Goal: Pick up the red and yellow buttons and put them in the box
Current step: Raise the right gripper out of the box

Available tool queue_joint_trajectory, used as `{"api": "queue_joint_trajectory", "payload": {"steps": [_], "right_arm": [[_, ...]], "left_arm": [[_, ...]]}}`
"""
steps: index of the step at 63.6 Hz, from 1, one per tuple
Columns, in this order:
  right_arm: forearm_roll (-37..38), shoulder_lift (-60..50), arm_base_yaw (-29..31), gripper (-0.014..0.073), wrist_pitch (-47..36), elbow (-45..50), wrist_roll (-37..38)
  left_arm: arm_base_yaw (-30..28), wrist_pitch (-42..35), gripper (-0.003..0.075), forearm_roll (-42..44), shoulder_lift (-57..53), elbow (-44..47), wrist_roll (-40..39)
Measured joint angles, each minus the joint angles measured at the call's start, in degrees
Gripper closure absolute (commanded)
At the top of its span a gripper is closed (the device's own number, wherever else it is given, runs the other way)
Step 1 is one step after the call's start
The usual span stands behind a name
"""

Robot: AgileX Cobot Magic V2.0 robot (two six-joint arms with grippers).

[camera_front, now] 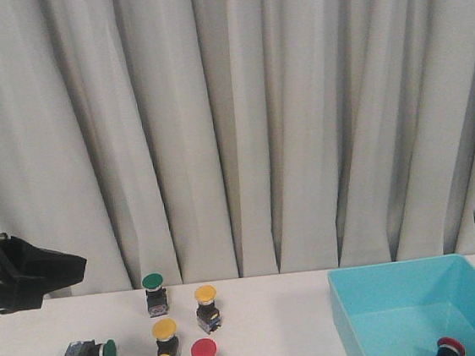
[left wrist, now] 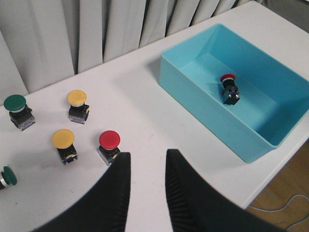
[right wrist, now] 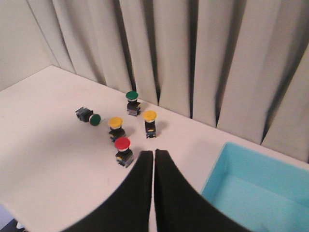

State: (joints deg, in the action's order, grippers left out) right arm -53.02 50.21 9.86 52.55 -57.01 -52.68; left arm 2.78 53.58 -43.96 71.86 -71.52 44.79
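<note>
buttons on the white table (camera_front: 279, 327), one red already in the box (camera_front: 388, 315).
front view: four upright (one green, two yellow (camera_front: 205, 296) (camera_front: 164, 330), one red (camera_front: 204, 350)). left wrist: left gripper (left wrist: 147, 166) parted, empty, above table by that red button (left wrist: 109, 140). right wrist: right gripper (right wrist: 154, 162) closed, empty.

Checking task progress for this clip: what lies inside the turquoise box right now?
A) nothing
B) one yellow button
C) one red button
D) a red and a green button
C: a single red button lies in the turquoise box, while another red button and two yellow buttons wait on the table.
</note>
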Motion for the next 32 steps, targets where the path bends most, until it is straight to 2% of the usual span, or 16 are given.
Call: {"api": "queue_joint_trajectory", "payload": {"steps": [11,25,32], "right_arm": [[-0.08,-10.98,0.0,0.0599,1.8,11.64,-1.58],[0.04,-19.89,0.0,0.0599,0.69,22.3,-1.62],[0.15,-20.95,0.0,0.0599,-0.43,25.05,-1.62]], "left_arm": [[0.0,0.22,0.0482,1.12,0.0,0.0,-0.24],[0.0,-2.46,0.0282,4.6,0.0,0.0,-2.64],[0.0,-5.0,0.0211,5.16,0.0,0.0,-3.6]]}}
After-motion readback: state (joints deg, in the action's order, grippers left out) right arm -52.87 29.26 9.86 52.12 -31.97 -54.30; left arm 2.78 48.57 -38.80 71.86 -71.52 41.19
